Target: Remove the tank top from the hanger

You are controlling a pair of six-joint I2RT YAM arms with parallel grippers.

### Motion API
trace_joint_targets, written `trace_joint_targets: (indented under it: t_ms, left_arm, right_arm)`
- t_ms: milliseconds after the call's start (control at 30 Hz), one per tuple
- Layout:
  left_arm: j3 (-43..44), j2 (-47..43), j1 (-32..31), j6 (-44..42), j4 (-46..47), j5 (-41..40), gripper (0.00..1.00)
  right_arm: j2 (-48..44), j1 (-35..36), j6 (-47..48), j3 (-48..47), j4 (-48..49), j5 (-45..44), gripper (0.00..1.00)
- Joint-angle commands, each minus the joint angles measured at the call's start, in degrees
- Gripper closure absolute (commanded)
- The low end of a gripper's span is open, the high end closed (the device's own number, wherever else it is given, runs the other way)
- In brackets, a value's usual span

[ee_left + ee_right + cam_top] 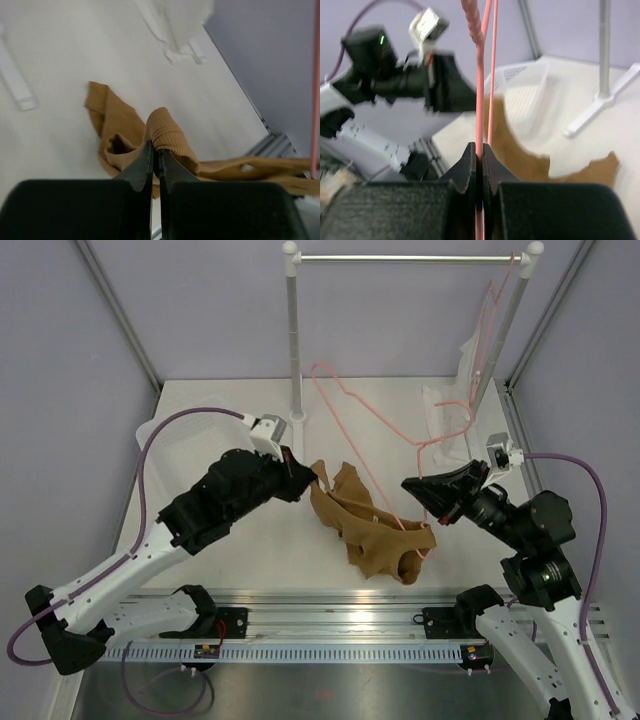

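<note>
The tan-brown tank top (pixel 372 530) is held up crumpled over the table's middle, with the pink wire hanger (pixel 385 422) threaded through it. The hanger slants up toward the back left, its lower end inside the fabric. My left gripper (pixel 318 478) is at the garment's left end and is shut on a ribbed fold of the tank top (pixel 167 131), as the left gripper (pixel 156 151) shows in its wrist view. My right gripper (pixel 408 485) is shut on the hanger. In the right wrist view the hanger (pixel 480 100) runs up from the right gripper (pixel 479 151), with the tank top (pixel 520 157) behind.
A clothes rack pole (pixel 294 340) stands at the back centre. From its bar hangs a second pink hanger with a white see-through garment (pixel 465 380) at the back right. A translucent white bin (pixel 175 440) sits at the left. A metal rail (pixel 330 615) runs along the near edge.
</note>
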State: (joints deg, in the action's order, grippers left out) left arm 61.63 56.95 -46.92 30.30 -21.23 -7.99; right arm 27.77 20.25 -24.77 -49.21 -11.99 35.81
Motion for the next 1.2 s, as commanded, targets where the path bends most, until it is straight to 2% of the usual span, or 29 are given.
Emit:
trace_joint_targets:
  t_ms: [0, 100, 167, 200, 267, 300, 367, 400, 467, 500, 633, 667, 767, 933, 1167]
  left_arm:
    - [-3.43, -1.31, -5.54, -3.06, 6.81, 7.63, 1.0]
    - [-7.64, -0.88, -7.84, -4.02, 9.27, 13.85, 1.0]
    - [-9.59, -0.7, -8.28, -3.5, 8.67, 12.66, 1.0]
    - [-10.55, -0.79, -8.28, -3.06, 7.8, 8.73, 1.0]
    - [-10.3, -0.09, -8.28, -1.92, 2.9, 2.31, 1.0]
    - [-9.6, 0.26, -8.28, -1.83, 1.21, -2.51, 0.97]
    - [-8.63, 1.32, -8.28, -2.09, -2.39, -5.71, 0.88]
    - [-8.11, 1.76, -8.28, -2.35, -3.19, -7.11, 0.76]
    - [-6.26, 2.03, -8.28, -4.02, -5.65, -6.96, 0.55]
    - [-5.65, 2.11, -8.28, -4.72, -6.44, -5.82, 0.38]
    - [-1.78, 0.01, -8.28, -5.87, -14.07, -8.97, 0.18]
    - [-0.55, -0.52, -8.28, -5.96, -15.49, -9.93, 0.01]
    - [0.95, -3.07, -8.28, -6.49, -19.98, -13.53, 0.01]
    - [1.13, -7.72, -8.28, -5.87, -24.37, -13.98, 0.01]
    - [-3.35, -10.36, -8.28, -8.24, -24.03, -11.79, 0.01]
  right_arm:
    - [3.95, 0.32, -9.48, 2.62, 27.74, -8.99, 1.0]
    - [6.41, 0.4, -11.17, 4.73, 37.97, -15.23, 1.0]
    - [8.16, 0.32, -9.6, 3.17, 36.44, -20.31, 1.0]
    - [8.79, 0.32, -6.2, -1.46, 27.2, -22.0, 1.0]
    - [10.8, 0.32, -3.54, -6.05, 17.66, -26.03, 1.0]
    - [11.42, 0.32, -1.87, -9.73, 8.13, -27.01, 1.0]
    - [14.31, 0.32, -0.11, -13.61, -0.8, -29.9, 1.0]
    - [15.72, 0.32, 1.64, -17.55, -8.59, -30.88, 1.0]
    - [20.71, 0.4, 3.85, -21.7, -15.4, -32.37, 1.0]
    - [22.4, 0.4, 5.34, -25.46, -20.13, -32.91, 1.0]
    - [31.54, 0.32, 8.51, -34.79, -26.67, -37.72, 1.0]
    - [35.65, 0.32, 9.39, -37.07, -27.64, -40.62, 1.0]
    - [43.47, 0.4, 13.24, -47.6, -28.62, -45.37, 1.0]
    - [57.44, 0.05, 17.91, -61.68, -29.05, -51.53, 1.0]
    - [75.83, -2.23, 22.22, -85.04, -33.53, -50.92, 1.0]
